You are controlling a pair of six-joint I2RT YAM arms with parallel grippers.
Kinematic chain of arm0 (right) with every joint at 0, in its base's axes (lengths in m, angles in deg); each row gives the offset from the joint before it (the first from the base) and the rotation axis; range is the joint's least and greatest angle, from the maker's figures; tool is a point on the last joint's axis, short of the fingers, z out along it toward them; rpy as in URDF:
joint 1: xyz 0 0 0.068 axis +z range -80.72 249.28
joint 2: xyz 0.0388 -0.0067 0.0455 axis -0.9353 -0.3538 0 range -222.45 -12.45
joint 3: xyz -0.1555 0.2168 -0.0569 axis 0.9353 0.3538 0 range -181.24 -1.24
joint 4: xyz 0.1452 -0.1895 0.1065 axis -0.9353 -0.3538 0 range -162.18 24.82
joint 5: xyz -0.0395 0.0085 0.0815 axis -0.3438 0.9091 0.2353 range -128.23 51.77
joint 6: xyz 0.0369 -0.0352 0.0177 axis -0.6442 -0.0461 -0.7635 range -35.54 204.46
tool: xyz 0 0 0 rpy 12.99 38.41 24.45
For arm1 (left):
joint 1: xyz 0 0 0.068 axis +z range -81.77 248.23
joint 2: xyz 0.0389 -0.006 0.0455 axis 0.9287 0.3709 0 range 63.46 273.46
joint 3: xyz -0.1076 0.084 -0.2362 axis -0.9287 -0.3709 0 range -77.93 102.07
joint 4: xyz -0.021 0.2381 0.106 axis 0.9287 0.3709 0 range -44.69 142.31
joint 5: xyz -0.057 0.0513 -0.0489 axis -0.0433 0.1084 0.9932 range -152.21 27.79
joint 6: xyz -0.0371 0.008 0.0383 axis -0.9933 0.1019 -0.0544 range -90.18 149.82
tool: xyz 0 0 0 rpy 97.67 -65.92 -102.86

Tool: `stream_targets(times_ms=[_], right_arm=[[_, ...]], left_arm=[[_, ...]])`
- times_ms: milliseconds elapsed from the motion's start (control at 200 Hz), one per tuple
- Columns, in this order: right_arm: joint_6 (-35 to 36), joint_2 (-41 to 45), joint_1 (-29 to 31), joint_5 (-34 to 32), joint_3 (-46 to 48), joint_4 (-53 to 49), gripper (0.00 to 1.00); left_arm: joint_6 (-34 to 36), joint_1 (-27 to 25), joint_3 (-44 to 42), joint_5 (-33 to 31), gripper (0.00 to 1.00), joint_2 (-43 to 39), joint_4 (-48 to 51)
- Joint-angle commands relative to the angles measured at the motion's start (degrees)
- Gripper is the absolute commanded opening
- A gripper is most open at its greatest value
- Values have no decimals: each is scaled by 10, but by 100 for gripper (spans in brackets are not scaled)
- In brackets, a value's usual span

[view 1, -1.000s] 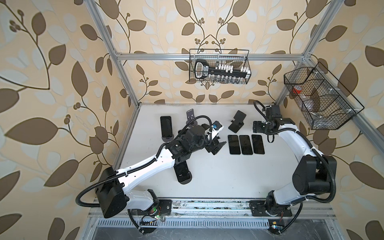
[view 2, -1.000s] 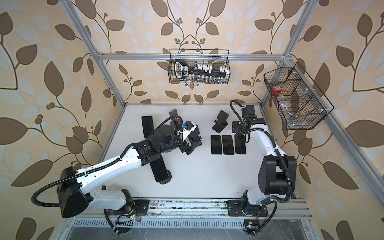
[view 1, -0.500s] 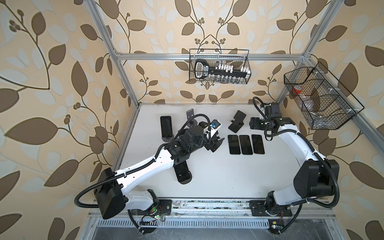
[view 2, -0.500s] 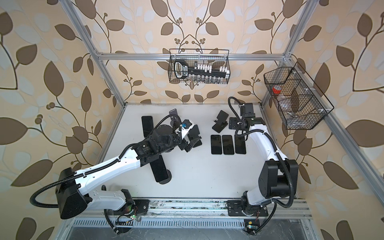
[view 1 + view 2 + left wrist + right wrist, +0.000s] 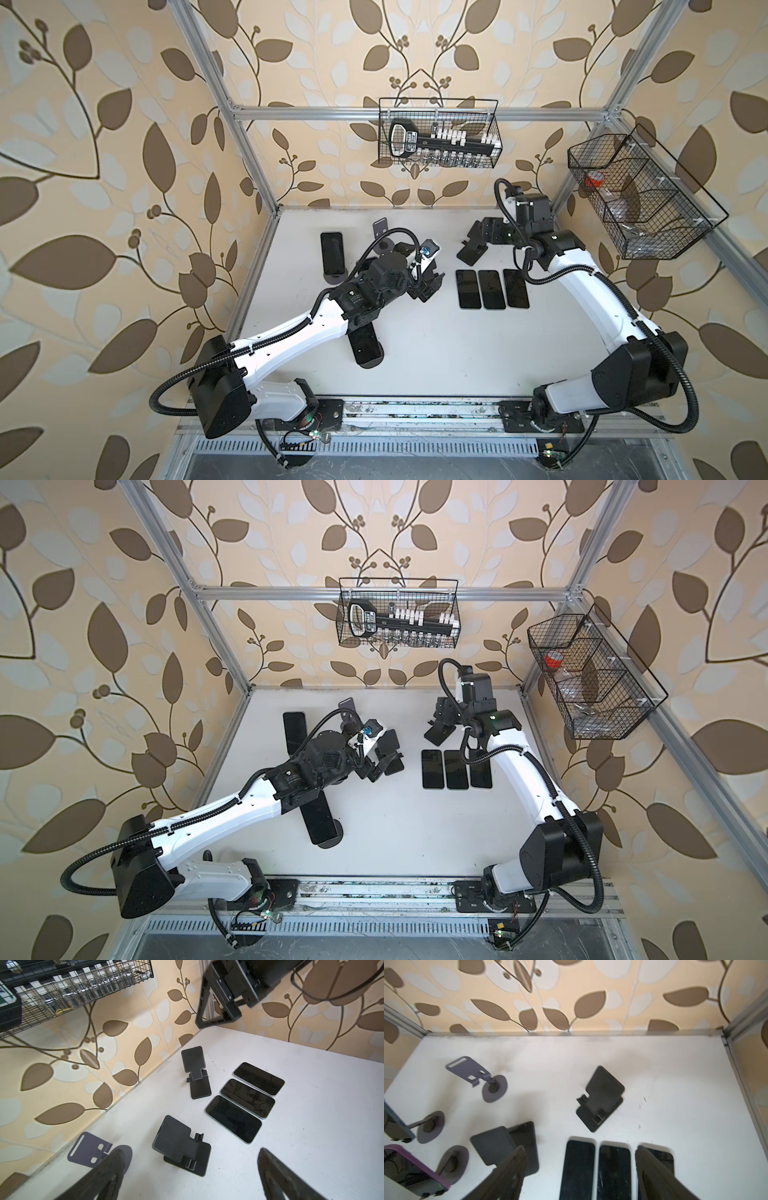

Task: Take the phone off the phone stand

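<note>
Three phones have yet to come off their stands. A dark phone with a blue edge [image 5: 332, 254] leans on a round-based grey stand [image 5: 335, 277] at the left back of the white table [image 5: 436, 353]. A purple-cased phone [image 5: 365, 345] sits on a like stand nearer the front, partly hidden under the left arm [image 5: 316, 328].

That overlap is the first hazard: if the arm drops or swings low while turning back, it can clip the purple-cased phone and topple its stand. These phones only rest on a small lip, so a sideways pull instead of a lift would likely drag or tip the light stand with them. A pinch on the glossy faces may also slip.

The left gripper [image 5: 424, 286] hangs with its fingers wide and empty, apart from the phones and just above an empty black mesh-faced folding stand [image 5: 176, 1142]. A careless sweep could shove that stand.

The right gripper [image 5: 579, 1148], fingers partly spread and holding nothing, hovers by a second black folding stand [image 5: 471, 249]. Below it lies the row of three flat dark phones [image 5: 492, 289], and a low move there would scatter them.
</note>
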Motion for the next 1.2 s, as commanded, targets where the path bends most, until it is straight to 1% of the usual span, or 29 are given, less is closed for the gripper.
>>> stream_targets(times_ms=[0, 185, 330, 420, 570, 715, 775, 830, 970, 1195], right_arm=[[-4, -19, 35, -27, -36, 21, 83], [4, -34, 92, -50, -53, 46, 83], [12, -37, 126, -64, -52, 63, 83], [17, -36, 140, -75, -51, 75, 83], [18, -42, 155, -64, -59, 85, 83], [22, -53, 171, -58, -74, 87, 83], [23, -59, 178, -55, -83, 86, 83], [27, -63, 185, -55, -90, 87, 83], [32, -73, 205, -58, -99, 92, 83], [26, -101, 229, -32, -120, 90, 83]], left_arm=[[19, -1, -3, -41, 99, 5, -26], [13, 8, -4, -55, 99, 8, -28], [10, 26, -8, -65, 99, 1, -36], [-3, 42, -9, -66, 99, -5, -39], [-20, 68, -5, -70, 99, -17, -35], [-31, 79, 1, -82, 99, -33, -25], [-54, 91, -5, -75, 99, -47, -11], [-68, 96, -15, -84, 99, -60, 3], [-78, 96, -42, -106, 99, -98, 43], [-81, 97, -69, -132, 99, -173, 95]])
